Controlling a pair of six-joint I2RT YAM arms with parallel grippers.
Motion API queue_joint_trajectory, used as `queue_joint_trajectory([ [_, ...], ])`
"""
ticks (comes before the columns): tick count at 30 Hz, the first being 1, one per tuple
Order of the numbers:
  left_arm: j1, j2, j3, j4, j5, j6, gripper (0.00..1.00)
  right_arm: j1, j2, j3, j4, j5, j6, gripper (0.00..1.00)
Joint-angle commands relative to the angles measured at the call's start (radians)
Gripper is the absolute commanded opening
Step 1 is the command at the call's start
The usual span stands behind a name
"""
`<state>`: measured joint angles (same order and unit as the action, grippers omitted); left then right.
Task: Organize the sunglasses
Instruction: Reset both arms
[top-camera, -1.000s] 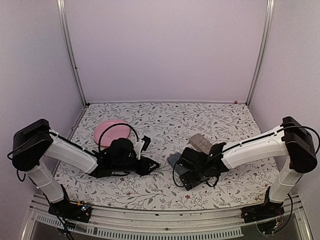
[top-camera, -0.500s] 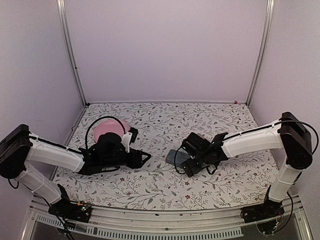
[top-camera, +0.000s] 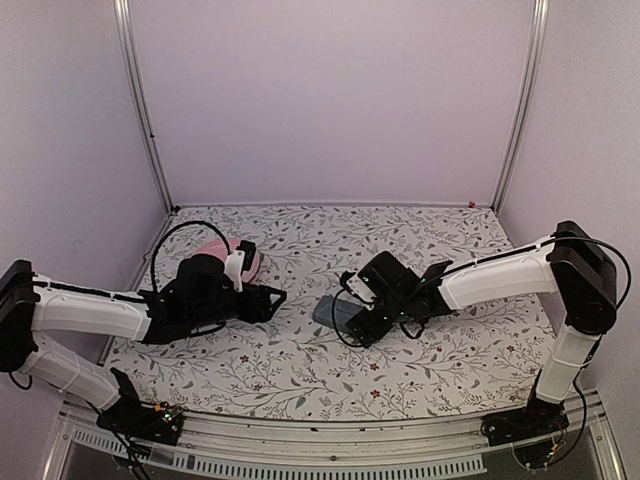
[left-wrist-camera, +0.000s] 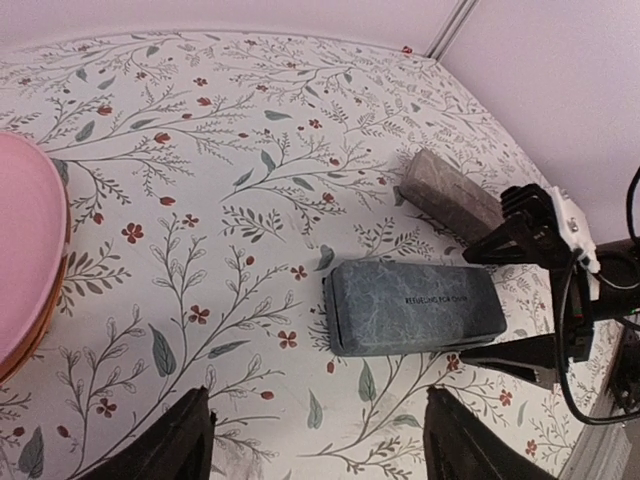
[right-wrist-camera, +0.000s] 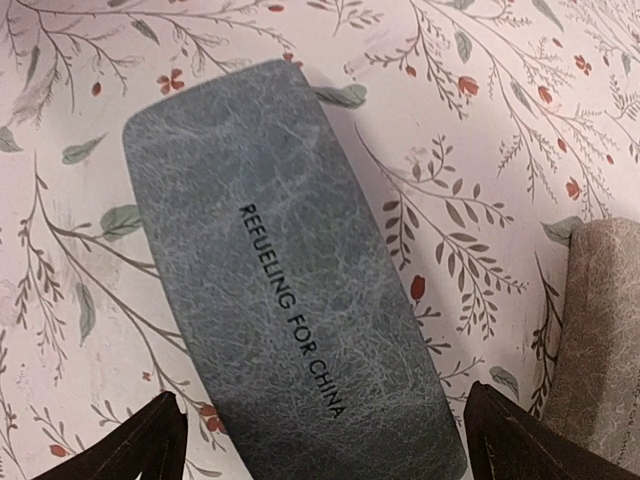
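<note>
The right gripper (right-wrist-camera: 320, 400) stands with its jaws spread wide, one dark finger (right-wrist-camera: 150, 440) on each long side of a blue-grey case (right-wrist-camera: 290, 280) whose end lies between them; whether either finger touches it cannot be told. The case lies flat and shut on the table, its marbled lid printed with the words REFUELING FOR CHINA. Near it, with a strip of cloth between them, a grey-brown case (left-wrist-camera: 450, 195) lies at a slant, also shut. Where the sunglasses are cannot be told, since both cases are closed. Across from them the left gripper (left-wrist-camera: 318, 400) is held well up over bare cloth, its jaws likewise apart and holding nothing, aimed toward the blue-grey case but well short of it. Behind the left arm (top-camera: 90, 310), near the table's left edge, sits a pink dish (left-wrist-camera: 25, 260) with a brownish rim showing under it; what it holds, if anything, cannot be made out. The table (top-camera: 300, 375) is covered edge to edge with a white cloth printed with grey-green sprigs and small red flowers. Plain pale lilac walls (top-camera: 330, 100) close it in on three sides, with slim metal posts (top-camera: 143, 110) running up the two back corners and a metal rail (top-camera: 300, 458) along the near edge, where both arms are bolted
</note>
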<state>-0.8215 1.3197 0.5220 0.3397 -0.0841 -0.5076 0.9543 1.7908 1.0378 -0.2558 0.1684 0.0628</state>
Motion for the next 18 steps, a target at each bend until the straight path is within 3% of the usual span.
queue_joint_trajectory([
  [1, 0.031, -0.052, -0.013, -0.049, -0.039, 0.033, 0.74, -0.002, -0.077, 0.025, 0.050, -0.023, -0.029, 1.00],
  [6, 0.070, -0.110, 0.005, -0.128, -0.130, 0.080, 0.85, -0.021, -0.229, 0.000, 0.014, 0.046, 0.029, 0.99],
  [10, 0.088, -0.130, 0.065, -0.248, -0.303, 0.113, 0.89, -0.106, -0.309, -0.008, -0.055, 0.085, 0.092, 0.99],
  [13, 0.091, -0.130, 0.103, -0.304, -0.416, 0.135, 0.99, -0.179, -0.374, -0.027, -0.067, 0.091, 0.114, 0.99],
  [18, 0.112, -0.103, 0.168, -0.317, -0.485, 0.175, 0.99, -0.330, -0.411, -0.019, -0.066, 0.052, 0.169, 0.99],
])
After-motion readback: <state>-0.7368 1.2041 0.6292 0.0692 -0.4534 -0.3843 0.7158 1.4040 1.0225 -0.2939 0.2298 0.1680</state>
